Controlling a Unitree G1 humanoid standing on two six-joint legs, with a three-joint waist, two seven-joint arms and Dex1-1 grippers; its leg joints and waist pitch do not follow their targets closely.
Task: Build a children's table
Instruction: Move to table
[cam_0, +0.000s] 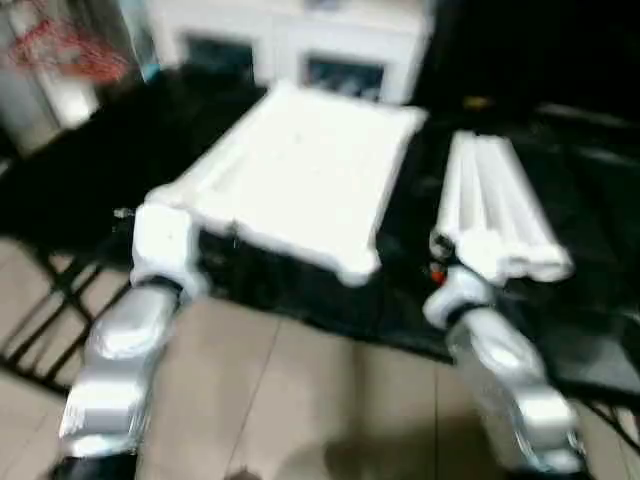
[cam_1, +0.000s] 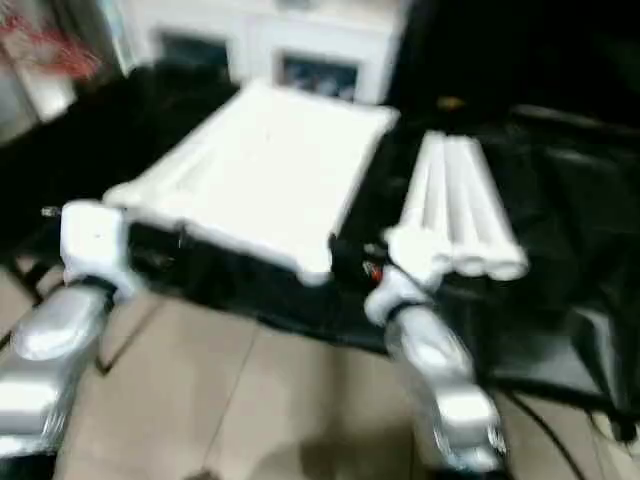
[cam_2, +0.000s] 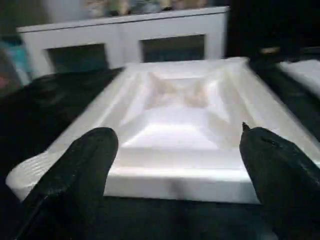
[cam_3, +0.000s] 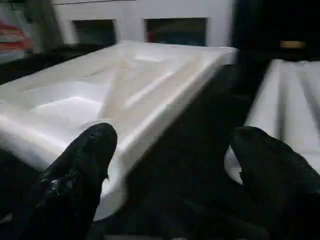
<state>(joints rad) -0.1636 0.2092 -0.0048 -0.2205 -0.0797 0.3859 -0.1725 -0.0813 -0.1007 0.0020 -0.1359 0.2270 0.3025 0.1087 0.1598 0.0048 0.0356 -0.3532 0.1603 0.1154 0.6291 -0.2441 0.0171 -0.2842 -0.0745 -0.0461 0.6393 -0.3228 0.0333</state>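
The children's table top (cam_0: 300, 180), white plastic and rectangular, lies with its ribbed underside up on a black-covered bench. To its right several white tube legs (cam_0: 495, 210) lie side by side in a bundle. My left gripper (cam_2: 175, 165) is open just in front of the top's near edge, with nothing between its black fingers (cam_2: 85, 170). My right gripper (cam_3: 170, 170) is open too, pointing at the gap between the top's near right corner (cam_3: 115, 195) and the legs (cam_3: 290, 115). Both silver forearms reach in from the front.
A white cabinet with glass doors (cam_0: 300, 45) stands behind the bench. The black cloth (cam_0: 90, 170) covers the bench around the parts. Tiled floor (cam_0: 300, 400) lies below my arms, and a black metal frame (cam_0: 50, 300) shows at the bench's left front.
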